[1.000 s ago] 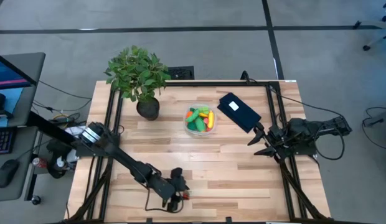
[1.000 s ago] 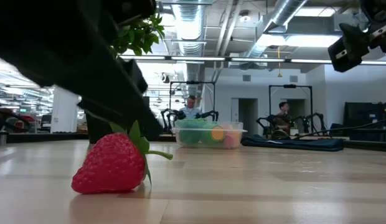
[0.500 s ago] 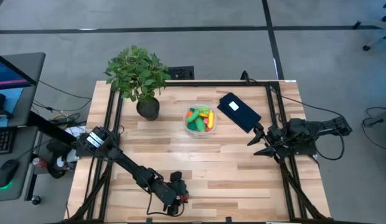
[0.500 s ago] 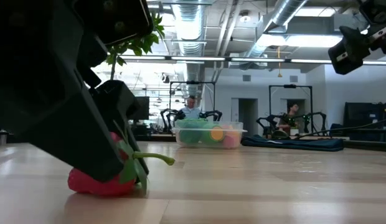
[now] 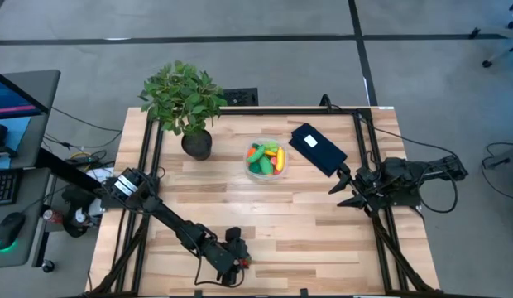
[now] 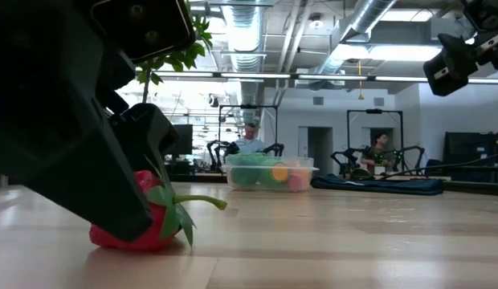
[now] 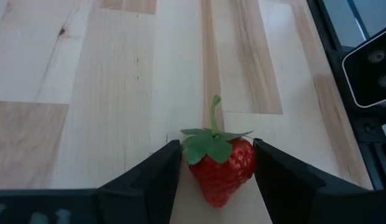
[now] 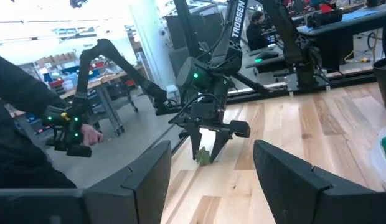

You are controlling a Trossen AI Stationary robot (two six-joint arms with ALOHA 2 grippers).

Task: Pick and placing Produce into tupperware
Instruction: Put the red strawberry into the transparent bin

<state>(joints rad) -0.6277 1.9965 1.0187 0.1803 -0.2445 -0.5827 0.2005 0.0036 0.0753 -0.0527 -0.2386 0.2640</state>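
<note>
A red toy strawberry (image 7: 221,168) with a green top lies on its side on the wood near the table's near edge (image 5: 244,261), (image 6: 108,238). My left gripper (image 7: 216,149) is open and down at the table, one finger on either side of the strawberry; I see no clear touch. The round clear tupperware (image 5: 267,175) stands at the table's middle far part and holds orange, green and yellow produce (image 5: 266,157). My right gripper (image 5: 341,189) waits open above the table's right edge.
A potted plant (image 5: 184,103) stands at the far left. A flat black rectangle with a white label (image 5: 317,149) lies right of the tupperware. Black frame rails (image 5: 368,157) run along the table's sides. Bare wood lies between strawberry and tupperware. People sit far behind the table (image 6: 251,138).
My left gripper has come down from just above the strawberry to table height, so that its open fingers now stand around the fruit. The strawberry stays on the table. The right arm has kept still.
</note>
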